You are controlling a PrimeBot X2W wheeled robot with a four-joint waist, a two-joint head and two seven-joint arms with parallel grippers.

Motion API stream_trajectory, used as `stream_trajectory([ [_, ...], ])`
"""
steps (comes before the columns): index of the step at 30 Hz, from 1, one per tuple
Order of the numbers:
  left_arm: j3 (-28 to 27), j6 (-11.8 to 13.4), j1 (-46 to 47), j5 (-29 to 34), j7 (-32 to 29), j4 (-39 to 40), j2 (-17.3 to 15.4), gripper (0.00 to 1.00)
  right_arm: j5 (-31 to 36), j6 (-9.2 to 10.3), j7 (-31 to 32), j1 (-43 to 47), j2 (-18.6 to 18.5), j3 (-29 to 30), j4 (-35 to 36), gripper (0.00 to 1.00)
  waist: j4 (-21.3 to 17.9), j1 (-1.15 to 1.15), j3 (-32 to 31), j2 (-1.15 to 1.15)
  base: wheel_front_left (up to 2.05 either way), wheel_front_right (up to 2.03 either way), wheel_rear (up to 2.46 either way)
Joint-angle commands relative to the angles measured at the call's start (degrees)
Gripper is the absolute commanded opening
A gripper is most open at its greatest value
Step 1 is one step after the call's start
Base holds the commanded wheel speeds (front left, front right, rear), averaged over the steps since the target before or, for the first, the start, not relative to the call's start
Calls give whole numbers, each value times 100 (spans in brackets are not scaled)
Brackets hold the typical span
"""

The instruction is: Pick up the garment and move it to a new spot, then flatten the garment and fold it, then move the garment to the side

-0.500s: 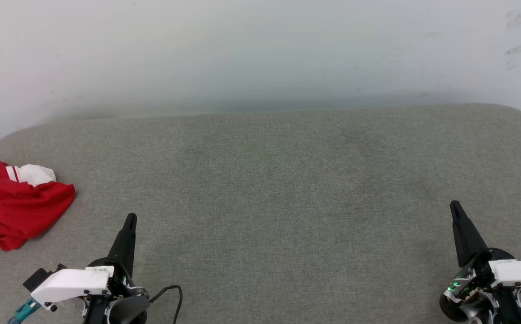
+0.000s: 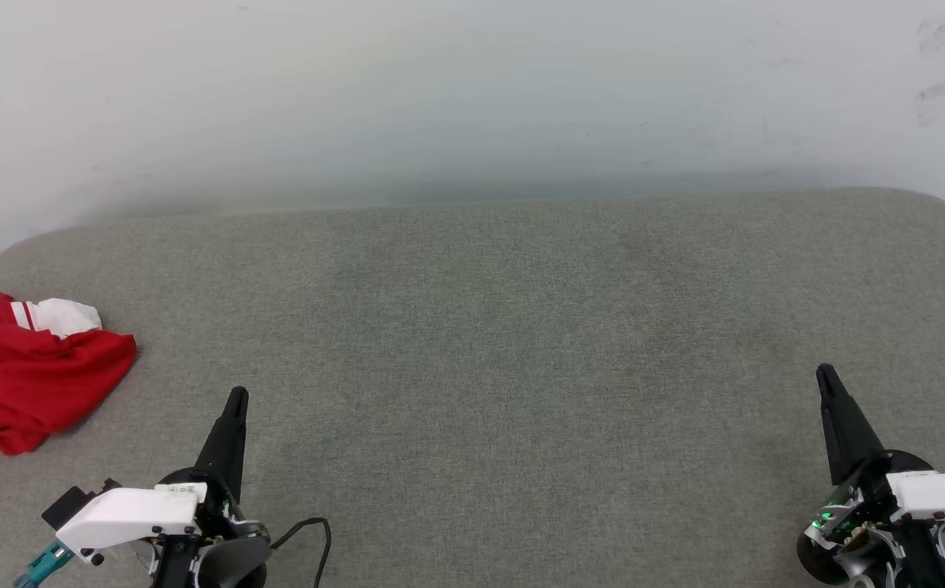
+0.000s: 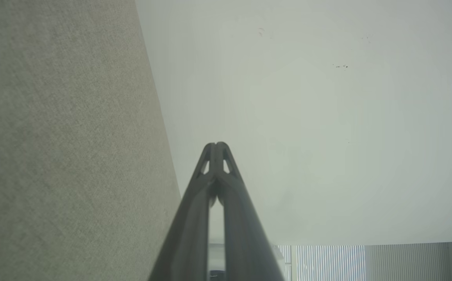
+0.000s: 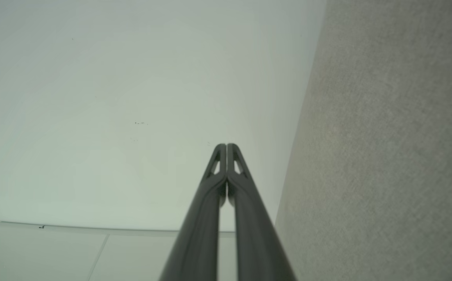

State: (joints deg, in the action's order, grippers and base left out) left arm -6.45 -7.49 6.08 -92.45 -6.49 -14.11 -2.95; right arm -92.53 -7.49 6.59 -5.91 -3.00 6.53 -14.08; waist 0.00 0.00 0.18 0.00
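Observation:
The garment (image 2: 27, 376), a red shirt with a white sleeve and striped trim, lies crumpled at the far left edge of the grey cushion (image 2: 488, 327). My left gripper (image 2: 235, 396) sits at the lower left, shut and empty, a little to the right of the garment and apart from it. In the left wrist view its fingertips (image 3: 216, 145) meet, pointing at the white wall. At the lower right my right gripper (image 2: 825, 371) is shut too, holding nothing. The right wrist view has my right gripper (image 4: 226, 145) with both tips pressed together.
A white wall (image 2: 472, 98) rises behind the cushion's far edge. The cushion's corners are rounded at the far left and far right. A black cable (image 2: 313, 531) loops beside my left wrist.

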Motion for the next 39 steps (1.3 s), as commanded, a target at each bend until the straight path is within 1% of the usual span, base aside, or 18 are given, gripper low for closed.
stream_trajectory([
  [1,-18,-12,44,10,-22,2,8,0,26,0,4,-75,20,-3,-3,0,0,0,0,0,0,0,0],
  [11,-18,-12,44,9,-22,2,8,0,25,0,4,-75,20,-3,-3,0,0,0,0,0,0,0,0],
  [12,5,0,-8,2,7,-15,1,100,3,-1,-5,11,0,-1,-14,100,0,0,0,0,0,0,0],
  [15,34,1,-120,8,29,-117,16,100,14,0,-20,126,4,-18,-135,100,0,0,1,0,0,0,0],
  [21,30,1,-192,135,207,44,15,100,226,0,-200,169,5,-37,-99,100,0,0,4,0,0,0,0],
  [27,-86,16,-214,538,374,158,14,100,631,0,-368,191,5,22,-50,100,2,0,7,0,0,0,0],
  [30,-109,95,-223,864,451,266,14,100,930,0,-447,193,5,47,13,100,2,0,10,0,0,0,0],
  [39,14,466,-316,1975,672,711,12,100,2107,0,-668,258,6,12,434,100,1,0,21,0,0,0,0],
])
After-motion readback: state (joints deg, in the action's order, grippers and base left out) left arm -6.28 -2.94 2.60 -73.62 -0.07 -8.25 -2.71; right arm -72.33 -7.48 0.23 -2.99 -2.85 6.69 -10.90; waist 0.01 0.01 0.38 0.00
